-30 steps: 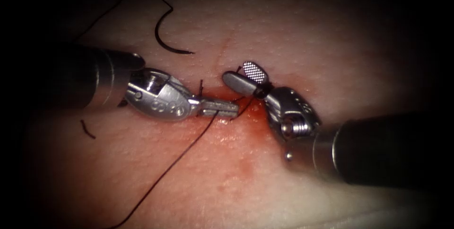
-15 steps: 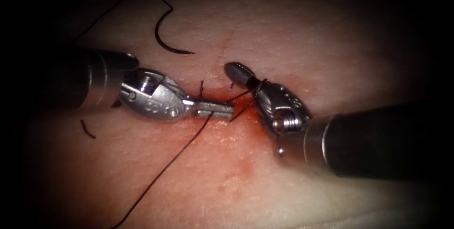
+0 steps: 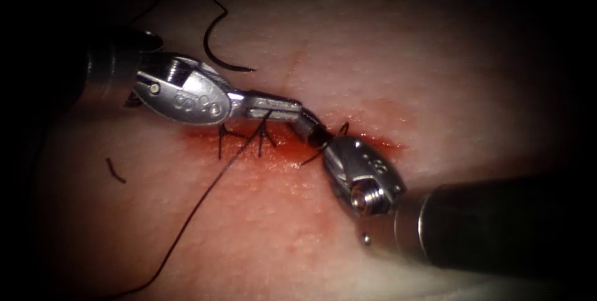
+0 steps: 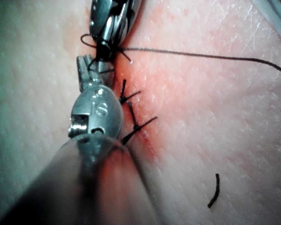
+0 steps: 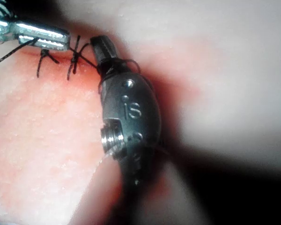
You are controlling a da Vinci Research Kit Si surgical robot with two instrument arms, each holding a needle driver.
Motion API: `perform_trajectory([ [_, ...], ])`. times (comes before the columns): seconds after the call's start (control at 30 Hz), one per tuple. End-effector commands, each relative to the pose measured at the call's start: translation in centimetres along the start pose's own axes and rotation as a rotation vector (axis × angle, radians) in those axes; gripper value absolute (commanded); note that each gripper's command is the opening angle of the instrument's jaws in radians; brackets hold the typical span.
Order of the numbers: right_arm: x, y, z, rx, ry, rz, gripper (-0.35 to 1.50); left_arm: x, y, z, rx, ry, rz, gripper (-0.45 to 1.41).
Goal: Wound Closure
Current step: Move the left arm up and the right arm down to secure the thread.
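While the curved needle (image 3: 214, 49) lay loose on the pale, pebbled tissue (image 3: 435, 58), above and left of the cut and not in it, neither tool held it. The left tool (image 3: 273, 106) had its flat, slotted steel jaws closed on the dark thread (image 3: 205, 195), which ran from them in a long thin line down across the tissue's left side. The right tool (image 3: 311, 130), with a rounded, polished wrist body, had its short jaws shut on thread too, several turns wound around them close to the left tool's tip. Below the left jaws, two knotted stitches (image 3: 242, 139) with stiff, bristling ends crossed the cut, where glossy red fluid (image 3: 292, 158) soaked the surface. A short cut end of thread (image 3: 115, 170), slightly hooked, rested well apart on the left.
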Motion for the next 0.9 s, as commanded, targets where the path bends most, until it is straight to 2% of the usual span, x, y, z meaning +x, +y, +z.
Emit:
perform_trajectory([
  [0.03,-0.10,-0.02,0.03,0.001,0.000,-0.003,-0.35,-0.05,-0.08,0.05,0.004,-0.006,0.000,-0.32],
  [0.2,-0.13,-0.04,-0.03,0.007,0.000,-0.010,-0.35,-0.15,-0.34,0.01,0.015,-0.027,-0.021,-0.32],
  [0.4,-0.19,-0.14,-0.26,0.016,-0.004,-0.046,-0.35,-0.35,-0.61,0.10,0.029,-0.051,-0.038,-0.28],
  [0.6,-0.20,-0.15,-0.39,0.021,-0.008,-0.071,-0.35,-0.50,-0.74,0.16,0.029,-0.061,-0.046,-0.27],
  [0.9,-0.30,-0.25,-0.56,0.023,-0.036,-0.101,-0.35,-0.76,-1.17,0.10,0.040,-0.070,-0.082,-0.33],
])
